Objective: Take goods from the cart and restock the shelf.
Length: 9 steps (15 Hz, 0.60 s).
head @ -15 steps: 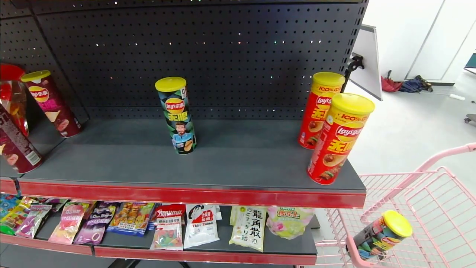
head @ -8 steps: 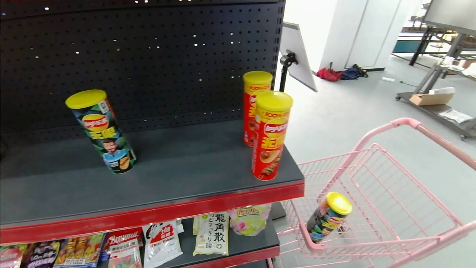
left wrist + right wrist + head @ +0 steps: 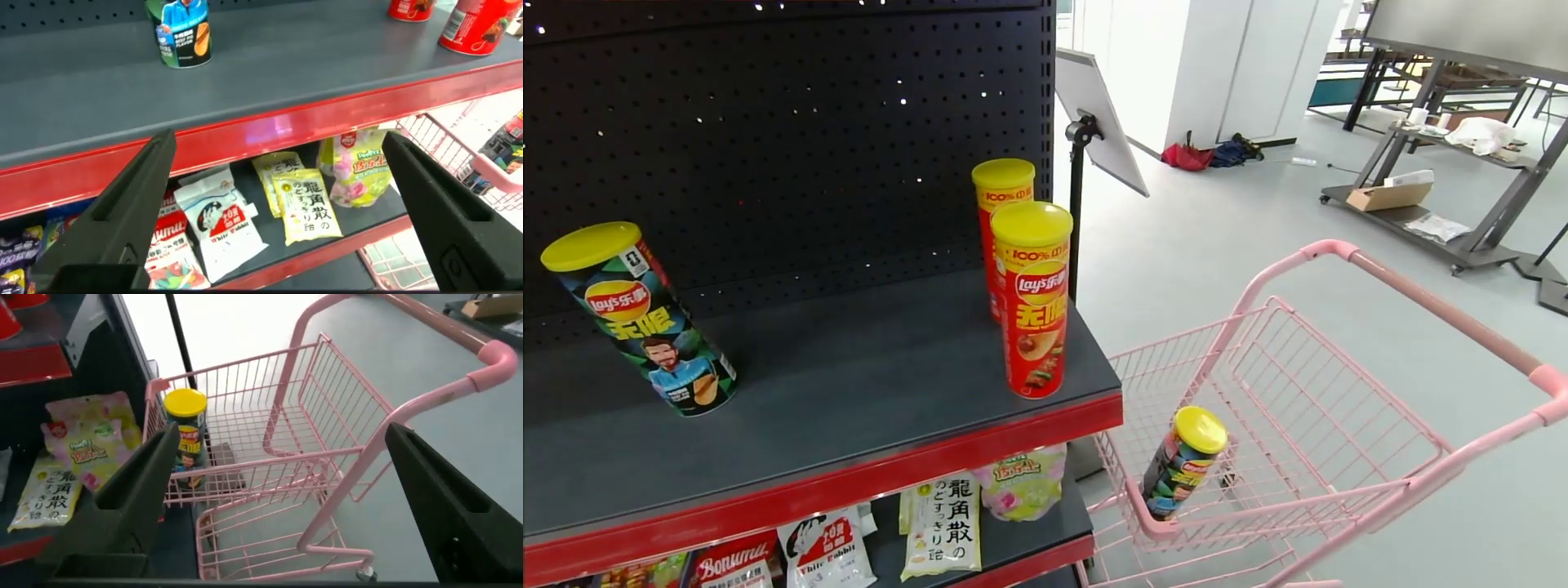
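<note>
In the pink wire cart (image 3: 1421, 304), one dark round chip can (image 3: 1181, 465) with a yellow lid stands in the corner nearest the dark grey shelf (image 3: 866, 408) with a red edge. My right wrist camera looks down on it, and the right claw (image 3: 282, 433) hangs wide open, holding nothing. On that shelf I see two tall red cans (image 3: 1033, 310) and another dark can (image 3: 645, 327). My left wrist camera shows snack bags (image 3: 306, 208) on the board below; the left claw (image 3: 279, 139) is wide open too.

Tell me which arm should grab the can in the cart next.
Right. Its open claw faces the cart, with the can just ahead. The left claw, also open, faces the shelf instead.
</note>
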Tool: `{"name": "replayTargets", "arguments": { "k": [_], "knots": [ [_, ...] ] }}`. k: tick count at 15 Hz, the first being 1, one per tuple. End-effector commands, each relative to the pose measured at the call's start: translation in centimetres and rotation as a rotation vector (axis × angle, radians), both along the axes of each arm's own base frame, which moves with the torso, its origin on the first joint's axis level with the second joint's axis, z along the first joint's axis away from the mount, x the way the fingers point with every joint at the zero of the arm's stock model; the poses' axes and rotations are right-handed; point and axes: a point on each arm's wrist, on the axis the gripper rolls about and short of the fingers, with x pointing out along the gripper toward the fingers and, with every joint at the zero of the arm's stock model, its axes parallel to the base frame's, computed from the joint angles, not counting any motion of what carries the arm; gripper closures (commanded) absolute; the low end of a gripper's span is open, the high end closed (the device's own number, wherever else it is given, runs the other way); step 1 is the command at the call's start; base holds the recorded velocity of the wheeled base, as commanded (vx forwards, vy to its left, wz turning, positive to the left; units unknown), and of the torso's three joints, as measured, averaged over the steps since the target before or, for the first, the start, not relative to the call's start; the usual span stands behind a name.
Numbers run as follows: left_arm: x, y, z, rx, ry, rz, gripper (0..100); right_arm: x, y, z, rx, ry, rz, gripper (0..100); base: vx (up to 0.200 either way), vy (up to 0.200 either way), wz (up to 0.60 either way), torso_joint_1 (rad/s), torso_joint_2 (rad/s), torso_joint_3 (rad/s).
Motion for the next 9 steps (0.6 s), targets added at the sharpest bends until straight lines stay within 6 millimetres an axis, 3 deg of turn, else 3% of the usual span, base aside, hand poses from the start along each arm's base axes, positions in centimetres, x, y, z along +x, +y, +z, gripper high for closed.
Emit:
{"name": "replayTargets", "arguments": {
  "k": [1, 9],
  "knots": [
    [0.0, 0.0, -0.01, -0.001, 0.001, -0.001, 0, 0.0, 0.0, 0.01, 0.0, -0.001, 0.0, 0, 0.0, 0.0, 0.0, 0.0, 0.0, 0.0],
    [0.0, 0.0, -0.01, -0.001, 0.001, 0.001, 0, 0.0, -0.01, 0.01, 0.002, -0.001, -0.006, 0, 0.0, 0.0, 0.0, -0.006, 0.01, 0.009]
  ]
}}
